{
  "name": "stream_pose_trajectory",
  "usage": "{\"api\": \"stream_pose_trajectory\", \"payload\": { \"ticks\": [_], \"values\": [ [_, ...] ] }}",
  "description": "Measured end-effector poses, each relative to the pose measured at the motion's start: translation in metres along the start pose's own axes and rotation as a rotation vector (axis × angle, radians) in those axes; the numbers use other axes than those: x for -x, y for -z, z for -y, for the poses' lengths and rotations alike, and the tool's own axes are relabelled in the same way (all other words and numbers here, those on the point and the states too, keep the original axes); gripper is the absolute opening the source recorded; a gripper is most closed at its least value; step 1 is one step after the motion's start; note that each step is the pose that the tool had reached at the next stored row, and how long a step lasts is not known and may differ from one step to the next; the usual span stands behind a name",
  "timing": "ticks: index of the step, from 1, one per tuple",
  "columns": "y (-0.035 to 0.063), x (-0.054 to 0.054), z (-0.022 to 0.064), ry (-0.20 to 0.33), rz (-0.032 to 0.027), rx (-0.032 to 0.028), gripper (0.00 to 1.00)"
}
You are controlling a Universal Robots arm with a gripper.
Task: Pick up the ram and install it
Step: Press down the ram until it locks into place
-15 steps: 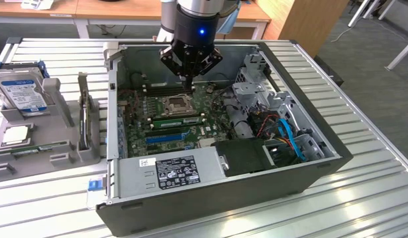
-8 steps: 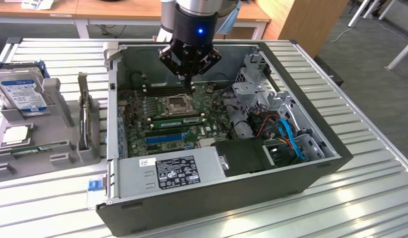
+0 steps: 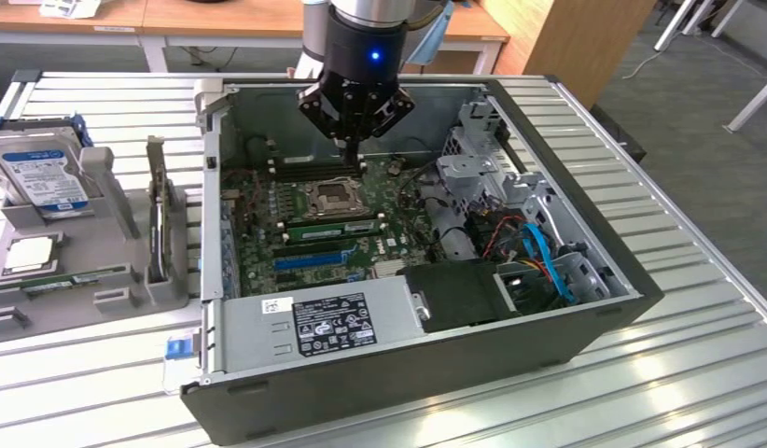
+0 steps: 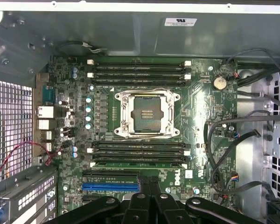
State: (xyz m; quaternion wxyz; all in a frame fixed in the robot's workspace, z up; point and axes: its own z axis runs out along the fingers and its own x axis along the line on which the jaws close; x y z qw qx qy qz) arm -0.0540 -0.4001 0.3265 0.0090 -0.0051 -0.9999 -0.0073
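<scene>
The ram [image 4: 137,164] is a thin green stick that sits in the memory slot nearest the blue expansion slot [image 4: 109,186], beside the CPU socket [image 4: 147,113]. In the exterior view the ram [image 3: 327,227] is a green strip on the motherboard inside the open computer case. My gripper [image 3: 355,154] hangs above the motherboard with its fingers shut and nothing between them. In the wrist view the gripper [image 4: 148,183] points down from high above the board, well away from the ram's slot and apart from the stick.
The case's metal walls [image 3: 358,107] ring the motherboard. A power supply [image 3: 321,322] and a drive cage with cables [image 3: 509,215] stand on the exterior view's right. A grey holder [image 3: 110,233] with a hard drive [image 3: 41,173] stands left of the case.
</scene>
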Motion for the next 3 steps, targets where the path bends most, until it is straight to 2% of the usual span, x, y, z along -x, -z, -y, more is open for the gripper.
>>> {"api": "stream_pose_trajectory", "payload": {
  "ticks": [3],
  "values": [
    [0.0000,0.0000,0.0000,0.000,0.0001,0.0000,0.10]
  ]
}}
